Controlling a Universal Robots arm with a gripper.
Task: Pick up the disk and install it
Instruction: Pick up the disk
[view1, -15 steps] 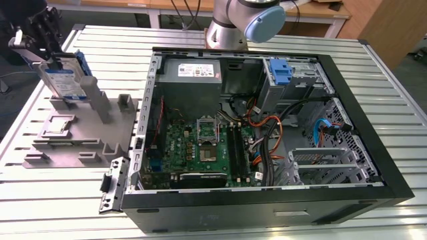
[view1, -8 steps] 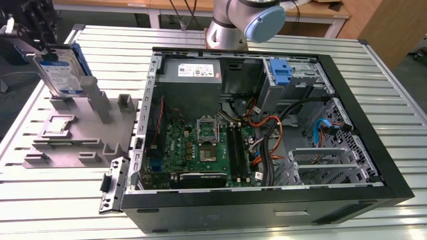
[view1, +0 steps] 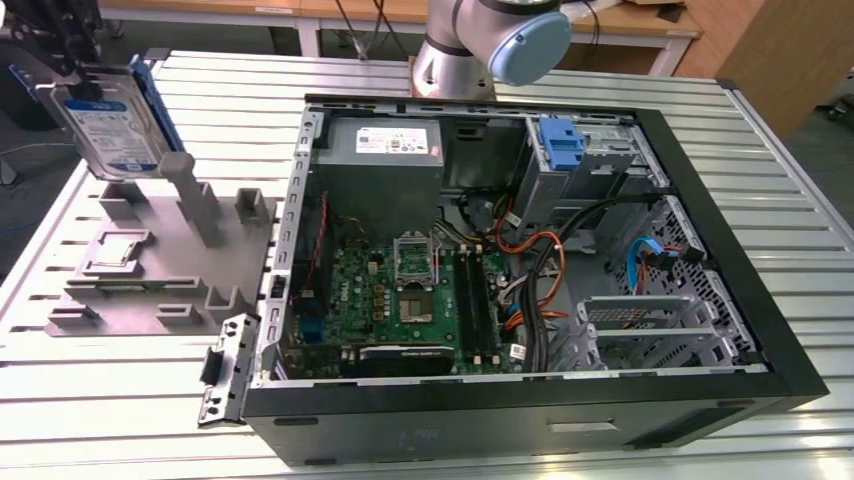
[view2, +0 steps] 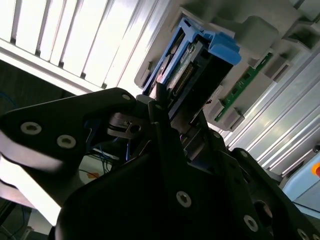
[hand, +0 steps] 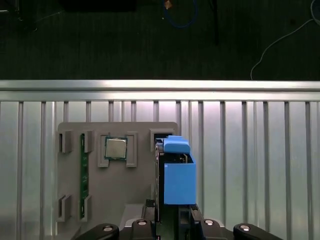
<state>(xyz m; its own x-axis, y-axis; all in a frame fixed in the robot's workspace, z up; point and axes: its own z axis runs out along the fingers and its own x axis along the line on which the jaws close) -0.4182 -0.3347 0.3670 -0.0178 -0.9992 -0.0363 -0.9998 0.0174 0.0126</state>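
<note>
The disk (view1: 114, 125), a silver drive with a white-and-blue label and blue rails, stands on edge at the exterior view's far left, over the tall posts of the grey fixture (view1: 147, 270). My gripper (view1: 78, 82) comes down on it from above and is shut on its upper edge. In the second wrist view the dark fingers (view2: 160, 107) clamp the disk (view2: 195, 55) at its connector end. In the first wrist view the blue carrier (hand: 177, 175) sits just ahead of the gripper (hand: 172, 222). Whether the disk's lower edge is clear of the posts I cannot tell.
The open computer case (view1: 747, 300) lies at the exterior view's right, with a motherboard (view1: 400, 300), a grey power supply (view1: 380, 140) and a blue bracket (view1: 561, 140) in the drive bay. The fixture also holds a processor chip (hand: 115, 148) and a green memory stick (hand: 84, 180). The arm's base (view1: 467, 50) stands behind the case.
</note>
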